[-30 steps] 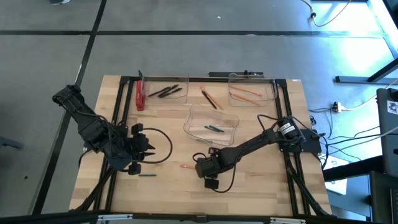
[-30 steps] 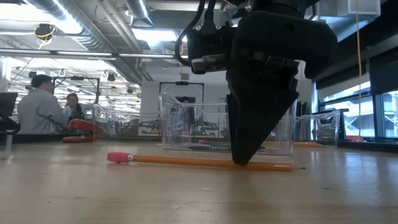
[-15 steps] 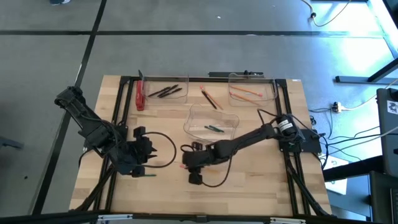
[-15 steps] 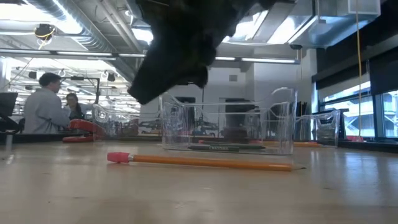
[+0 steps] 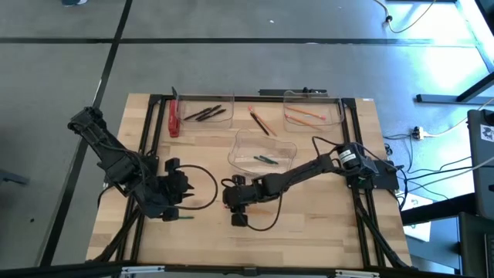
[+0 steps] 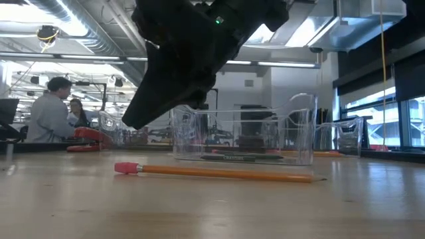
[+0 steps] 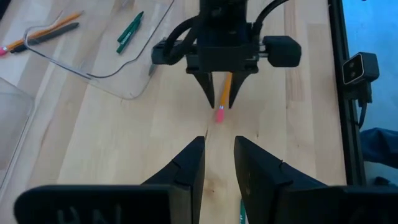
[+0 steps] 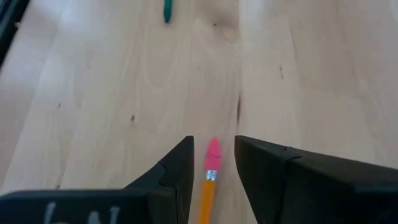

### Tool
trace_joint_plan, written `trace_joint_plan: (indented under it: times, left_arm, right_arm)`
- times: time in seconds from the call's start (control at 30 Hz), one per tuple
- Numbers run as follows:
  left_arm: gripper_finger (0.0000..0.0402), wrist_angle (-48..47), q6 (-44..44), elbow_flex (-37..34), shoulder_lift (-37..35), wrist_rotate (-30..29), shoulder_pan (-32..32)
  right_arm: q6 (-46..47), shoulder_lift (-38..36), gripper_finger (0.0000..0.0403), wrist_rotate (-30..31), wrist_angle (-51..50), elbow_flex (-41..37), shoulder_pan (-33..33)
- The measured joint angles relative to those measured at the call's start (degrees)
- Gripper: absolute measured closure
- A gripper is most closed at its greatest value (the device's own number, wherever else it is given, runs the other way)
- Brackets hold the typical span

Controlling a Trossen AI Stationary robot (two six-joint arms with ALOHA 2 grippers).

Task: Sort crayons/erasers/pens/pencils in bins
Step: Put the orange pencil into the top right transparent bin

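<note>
An orange pencil (image 6: 219,172) with a pink eraser end (image 8: 212,155) lies flat on the wood table. My right gripper (image 8: 212,168) is open and hovers above the eraser end, one finger on each side, touching nothing; the low view shows it (image 6: 136,119) well clear of the pencil. My left gripper (image 7: 219,158) is open and empty, facing the right gripper (image 7: 221,102) from the table's left. A green crayon (image 5: 183,218) lies on the table just near of the left gripper (image 5: 184,205). Of the three clear bins, the middle one (image 5: 287,147) holds green crayons.
The far left bin (image 5: 220,99) holds dark pens, and the far right bin (image 5: 338,112) holds orange pencils. A pencil and a pen (image 5: 260,122) lie loose between these two. A red object (image 5: 174,120) lies by the far left bin. People sit in the room beyond the table (image 6: 46,113).
My right gripper has risen off the pencil near its pointed end and gone toward the table's left, along the pencil to its eraser end, tipping to a slant. The pencil has stayed in place. My left gripper has gone a little toward the near edge.
</note>
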Motion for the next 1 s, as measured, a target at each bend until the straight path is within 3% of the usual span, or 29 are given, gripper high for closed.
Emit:
trace_joint_plan:
  times: [1.0]
  left_arm:
    - [0.0323, -1.64, 0.09, 0.00, 0.00, -0.03, 0.02]
  right_arm:
    - [-1.64, 5.70, 0.0285, -1.71, 2.70, 0.03, -0.24]
